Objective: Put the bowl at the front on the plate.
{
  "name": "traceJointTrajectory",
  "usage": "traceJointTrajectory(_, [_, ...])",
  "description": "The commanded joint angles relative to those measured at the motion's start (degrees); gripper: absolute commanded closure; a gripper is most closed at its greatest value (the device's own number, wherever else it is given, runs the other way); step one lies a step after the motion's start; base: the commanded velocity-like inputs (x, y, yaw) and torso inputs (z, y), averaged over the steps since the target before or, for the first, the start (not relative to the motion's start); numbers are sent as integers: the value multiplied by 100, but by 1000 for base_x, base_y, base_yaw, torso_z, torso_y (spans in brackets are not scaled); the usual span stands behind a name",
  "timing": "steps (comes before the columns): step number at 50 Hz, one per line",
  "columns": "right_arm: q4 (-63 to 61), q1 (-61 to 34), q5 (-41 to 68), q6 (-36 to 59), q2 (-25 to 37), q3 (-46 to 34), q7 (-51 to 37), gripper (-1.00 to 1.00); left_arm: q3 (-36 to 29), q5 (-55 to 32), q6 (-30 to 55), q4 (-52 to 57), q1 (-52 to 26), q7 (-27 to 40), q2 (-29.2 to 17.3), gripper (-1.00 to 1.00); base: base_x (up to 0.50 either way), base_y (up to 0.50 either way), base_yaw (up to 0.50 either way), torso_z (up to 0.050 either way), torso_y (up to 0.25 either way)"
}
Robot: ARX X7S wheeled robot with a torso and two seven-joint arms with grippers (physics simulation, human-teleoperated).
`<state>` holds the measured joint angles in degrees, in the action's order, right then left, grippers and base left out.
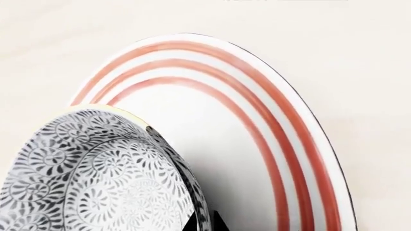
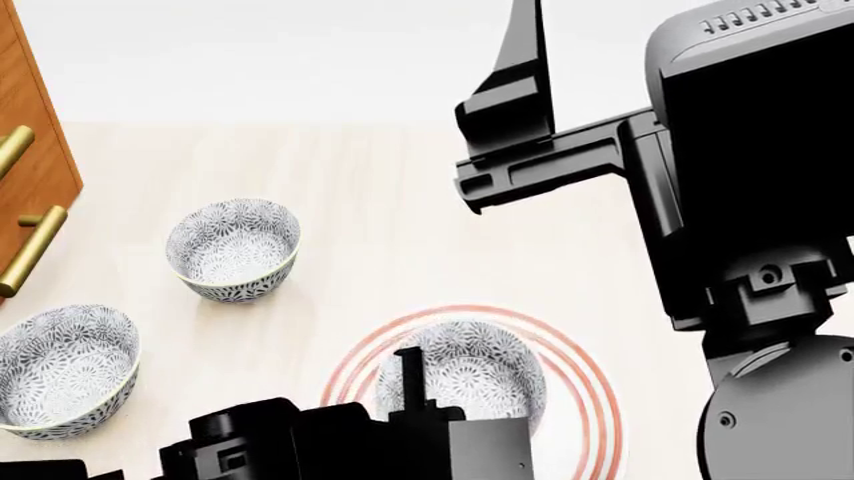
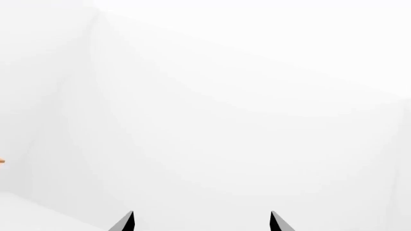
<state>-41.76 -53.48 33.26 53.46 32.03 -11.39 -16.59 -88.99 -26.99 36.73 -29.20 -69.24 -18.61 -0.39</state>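
bowl [image 2: 461,380] in left gripper [image 2: 407,395] – over plate [image 2: 587,400]

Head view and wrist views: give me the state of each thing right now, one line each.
Bowl: upright over the plate, left gripper at its rim.
Plate: flat on the table, under the bowl.
Two other bowls: upright on the table, apart from the plate.
Left gripper: shut on bowl rim.
Right gripper: open, empty, raised.
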Motion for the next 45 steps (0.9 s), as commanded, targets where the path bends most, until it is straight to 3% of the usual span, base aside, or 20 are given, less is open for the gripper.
traceJointTrajectory(1, [9,-38,5,-5,-3,-29,-13,-100,5,-136,88,254,-19,-180,-94,-100,0,0,0,0,0])
traceJointTrajectory(19, [-70,-82,68,77,29,5,-81,-100,125,-240,-55,621,-90,-292,-311,-100,0,0,0,0,0])
traceJointTrajectory(45, [62,-154,-1,-11,34,-141,-57,-100,1457,-1501,31,1179,-251,-411,-696,-100,0,0,0,0,0])
